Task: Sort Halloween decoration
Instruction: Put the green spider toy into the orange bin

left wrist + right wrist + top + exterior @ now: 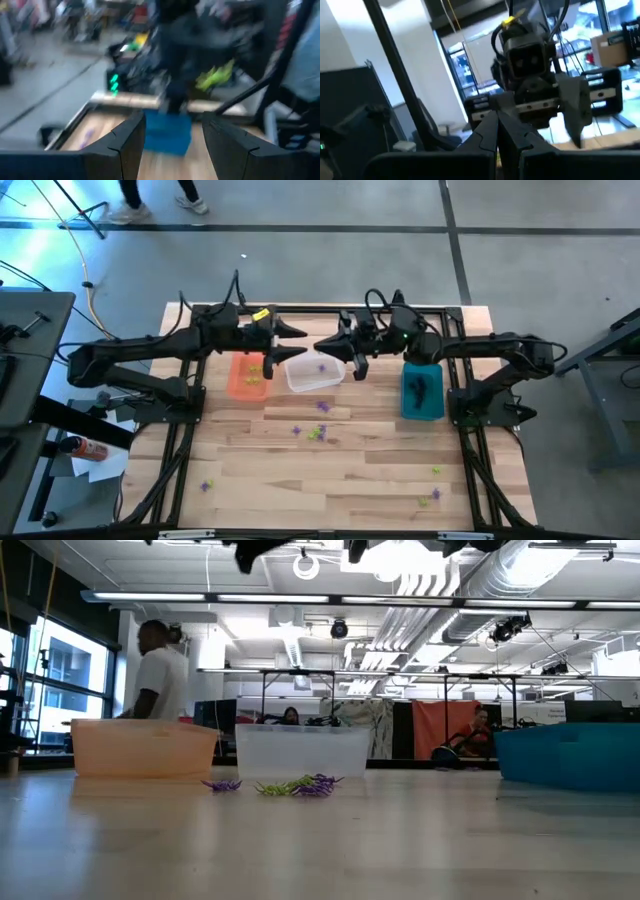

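The Halloween decoration is many tiny spidery trinkets. Purple and yellow-green ones [318, 434] lie loose on the wooden table, seen up close in the low view [300, 785]. A purple one [322, 367] lies in the clear bin [303, 380], yellow-green ones [254, 376] in the orange bin [238, 385], black ones [420, 390] in the teal bin [434, 408]. My left gripper [300, 340] hangs open and level above the gap between the orange and clear bins, holding nothing [172, 145]. My right gripper [318, 347] is shut on a yellow-green trinket, high over the clear bin, tip to tip with the left [497, 127].
The three bins stand in a row along the table's far half. Loose trinkets lie mid-table, at the near left [207, 485] and near right [432, 498]. Black frame rails [180, 450] run along both sides. People are in the room behind [160, 675].
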You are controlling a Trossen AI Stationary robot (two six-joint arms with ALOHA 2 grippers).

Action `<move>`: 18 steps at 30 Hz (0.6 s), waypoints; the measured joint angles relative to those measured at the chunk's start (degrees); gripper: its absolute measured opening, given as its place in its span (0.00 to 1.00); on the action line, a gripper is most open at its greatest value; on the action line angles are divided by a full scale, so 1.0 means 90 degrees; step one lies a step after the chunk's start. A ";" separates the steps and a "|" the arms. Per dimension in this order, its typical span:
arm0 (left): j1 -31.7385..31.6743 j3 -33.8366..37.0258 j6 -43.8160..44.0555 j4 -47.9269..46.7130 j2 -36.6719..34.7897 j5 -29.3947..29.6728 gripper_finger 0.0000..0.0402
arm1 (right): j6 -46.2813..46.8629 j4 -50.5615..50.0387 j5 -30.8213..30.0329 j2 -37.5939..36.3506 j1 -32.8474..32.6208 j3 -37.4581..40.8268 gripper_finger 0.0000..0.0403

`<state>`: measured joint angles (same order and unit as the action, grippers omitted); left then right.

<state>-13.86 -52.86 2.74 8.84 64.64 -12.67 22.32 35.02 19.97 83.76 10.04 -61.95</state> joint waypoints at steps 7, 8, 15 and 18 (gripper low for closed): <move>0.0242 0.0000 -0.0005 0.1178 0.0457 -0.0699 0.46 | 0.0111 0.0229 -0.0012 -0.0006 -0.0104 0.0000 0.00; 0.0257 0.0000 0.0000 0.1235 0.0535 -0.0699 0.46 | 0.0134 0.0243 -0.0012 -0.0006 -0.0120 0.0000 0.00; 0.0310 0.0000 0.0165 0.1831 0.0910 -0.0631 0.46 | 0.0074 0.0195 0.0000 -0.0006 -0.0206 0.0000 0.00; 0.0310 0.0000 0.0168 0.1927 0.0916 -0.0631 0.46 | 0.0063 0.0182 0.0002 -0.0006 -0.0206 0.0000 0.00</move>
<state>-11.07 -52.86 4.25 26.18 72.88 -18.35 22.89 36.66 19.99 83.70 8.19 -61.95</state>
